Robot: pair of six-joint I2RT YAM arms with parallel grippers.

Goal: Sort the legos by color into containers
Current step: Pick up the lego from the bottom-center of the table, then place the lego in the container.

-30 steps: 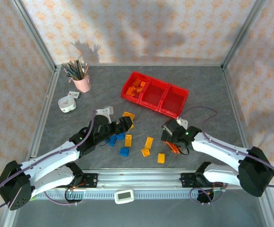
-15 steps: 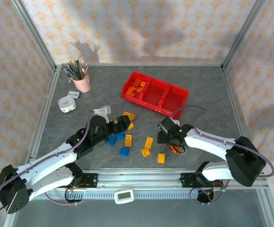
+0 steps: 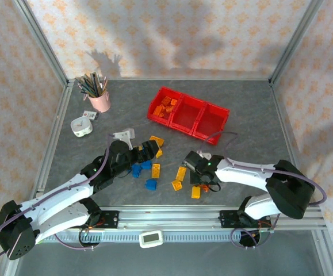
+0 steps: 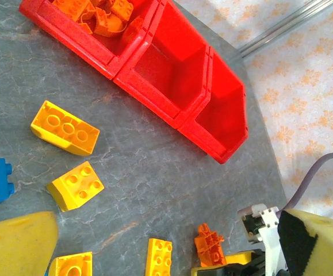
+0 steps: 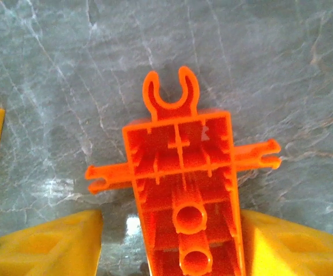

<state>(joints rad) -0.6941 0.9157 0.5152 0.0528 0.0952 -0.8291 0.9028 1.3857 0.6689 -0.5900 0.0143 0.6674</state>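
Left arm stretched forward, left gripper high with jaws spread wide. Right arm bent inward, right gripper pointing down, jaws partly parted.

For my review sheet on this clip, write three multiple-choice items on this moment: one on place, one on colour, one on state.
1. In the top view, which compartment of the red bins holds bricks?
A left
B middle
C right

2. The brick between the right fingers is:
A blue
B orange
C green

3. The left fingers are:
A shut on a pencil
B shut on a blue brick
C spread apart, holding nothing

Key:
1 A, the orange bricks lie in the left one.
2 B, the right wrist view shows it orange.
3 C, they stand wide apart, gripping nothing.
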